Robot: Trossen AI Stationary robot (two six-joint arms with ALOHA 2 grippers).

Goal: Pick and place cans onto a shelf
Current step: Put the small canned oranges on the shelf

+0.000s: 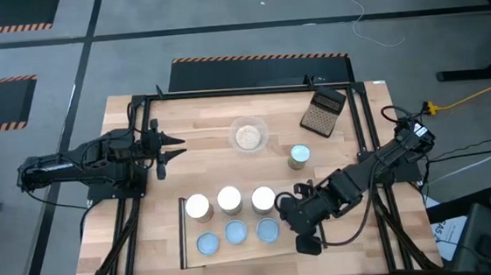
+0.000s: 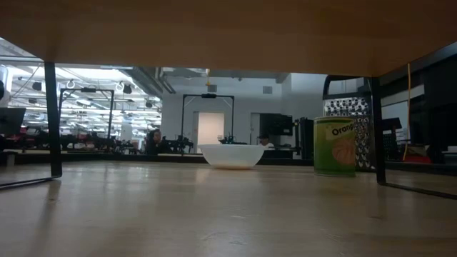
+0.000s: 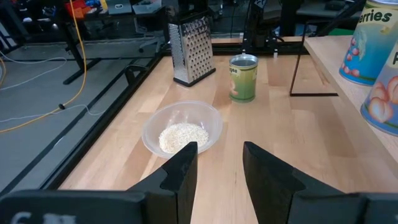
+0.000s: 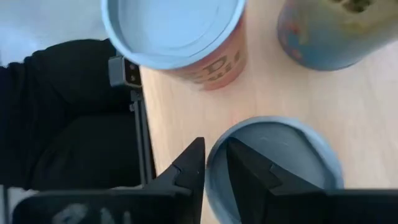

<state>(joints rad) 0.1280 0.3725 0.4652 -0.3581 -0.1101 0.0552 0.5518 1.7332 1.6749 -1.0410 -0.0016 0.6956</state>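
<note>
The shelf (image 1: 181, 235) at the table's near edge carries six cans, three white-topped (image 1: 229, 198) and three blue-topped (image 1: 236, 232). A green can (image 1: 300, 156) stands alone on the table beyond it, also in the low view (image 2: 334, 146). My right gripper (image 1: 288, 209) is over the shelf's right end. It is part open over another blue-topped can (image 4: 280, 155), which the arm hides from above. An orange-labelled can (image 4: 171, 28) stands just beyond it. My left gripper (image 1: 176, 150) waits open above the table's left side. My right gripper has the blue-topped can's rim (image 4: 219, 140) between its two fingers, one finger (image 4: 193, 165) outside the wall and the other (image 4: 245, 165) inside the rim over the lid. The fingers come steeply from above. Whether the can stands on the shelf board I cannot tell.
A clear bowl of grains (image 1: 249, 136) sits at the table's middle and a metal grater (image 1: 323, 112) at the far right. The shelf's black bar (image 4: 142, 137) runs close beside the can at my right gripper. Black frame rails (image 1: 363, 128) edge the table. In the low view the shelf leg (image 2: 375, 128) stands near the green can.
</note>
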